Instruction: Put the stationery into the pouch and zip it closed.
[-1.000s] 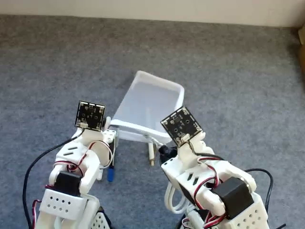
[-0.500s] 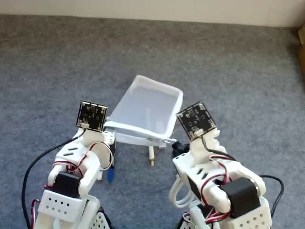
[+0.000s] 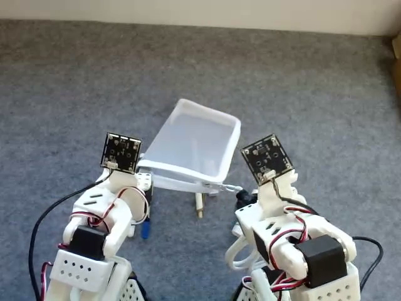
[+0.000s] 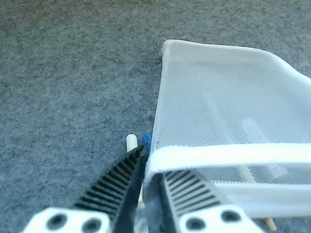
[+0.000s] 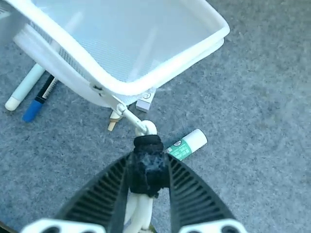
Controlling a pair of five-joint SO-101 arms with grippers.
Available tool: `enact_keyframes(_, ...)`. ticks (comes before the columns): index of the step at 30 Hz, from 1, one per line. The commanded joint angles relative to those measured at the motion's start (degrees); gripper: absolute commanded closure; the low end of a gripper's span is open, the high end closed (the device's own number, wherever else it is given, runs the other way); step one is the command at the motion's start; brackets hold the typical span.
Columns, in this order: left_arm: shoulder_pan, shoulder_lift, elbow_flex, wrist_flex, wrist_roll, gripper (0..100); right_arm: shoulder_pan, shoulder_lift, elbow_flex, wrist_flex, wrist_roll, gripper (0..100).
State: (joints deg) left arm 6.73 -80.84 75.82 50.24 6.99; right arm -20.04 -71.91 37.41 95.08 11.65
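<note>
Spanning left gripper [image 4: 150,166] to right gripper [image 5: 148,162], pouch [image 3: 194,141] zip edge; bottom farther.

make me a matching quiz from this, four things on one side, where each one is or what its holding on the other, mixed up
1. left gripper
2. right gripper
3. green-and-white tube
4. blue-capped pen

A. on the carpet beside a white pen
B. shut on the zip pull
C. shut on the rim of the pouch
D. on the carpet by itself, close to the right gripper

Pairs: 1-C, 2-B, 3-D, 4-A
</note>
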Motion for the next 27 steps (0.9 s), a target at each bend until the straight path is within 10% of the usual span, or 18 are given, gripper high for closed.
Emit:
enact_keyframes(1,-0.84,-0.48,-3.12,0.0,-0.7,98,1.27,-0.92,-4.44,0.04,0.18,99.4)
enact_keyframes(7,-0.75,-0.22,-3.03,0.18,-0.44,81,1.27,-0.92,-8.92,1.01,0.18,99.4)
enact_keyframes(27,3.03,-0.13,3.12,-9.76,-6.33,94,-6.9,-0.92,-12.44,4.88,-1.93,99.4)
